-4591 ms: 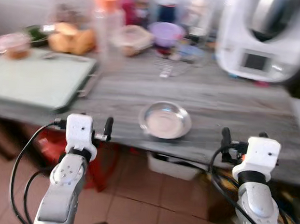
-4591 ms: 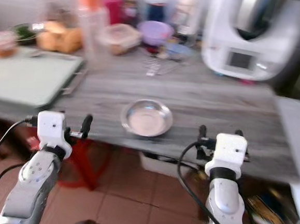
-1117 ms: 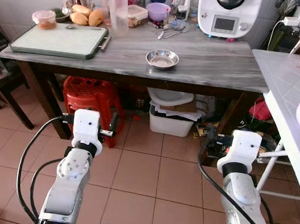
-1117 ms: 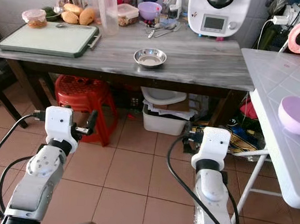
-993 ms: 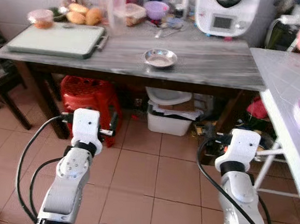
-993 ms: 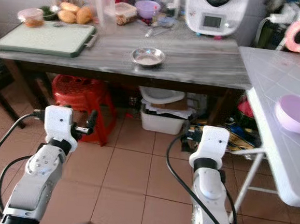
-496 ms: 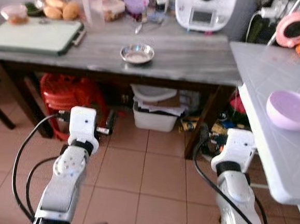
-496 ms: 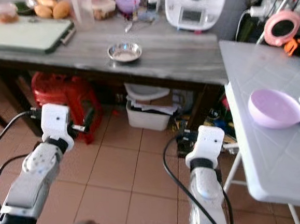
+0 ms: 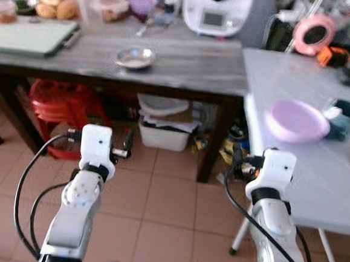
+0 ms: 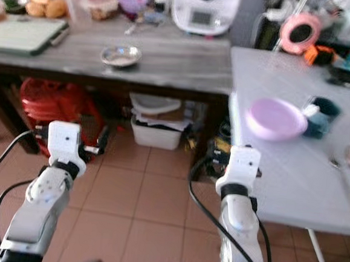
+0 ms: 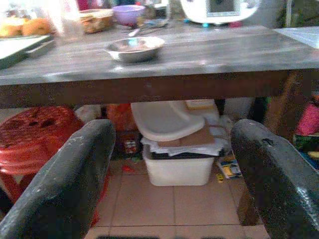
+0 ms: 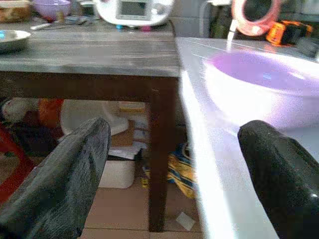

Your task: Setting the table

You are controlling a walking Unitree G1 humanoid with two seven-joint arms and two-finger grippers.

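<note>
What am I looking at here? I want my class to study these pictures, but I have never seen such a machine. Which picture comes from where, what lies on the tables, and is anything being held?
This is a walking humanoid robot with two silver arms, each ending in a gripper of two long black fingers. Two pictures come from the cameras in its head, looking forward and down. There the left gripper and right gripper hang over the tiled floor. The other two pictures come from a camera on each wrist, looking along that gripper's fingers; both grippers are open and hold nothing.

Ahead stands a grey wooden table with a small metal dish, a green cutting board, food containers and a white kitchen machine. To the robot's right is a white table bearing a lilac bowl and a dark cup beside it.
</note>
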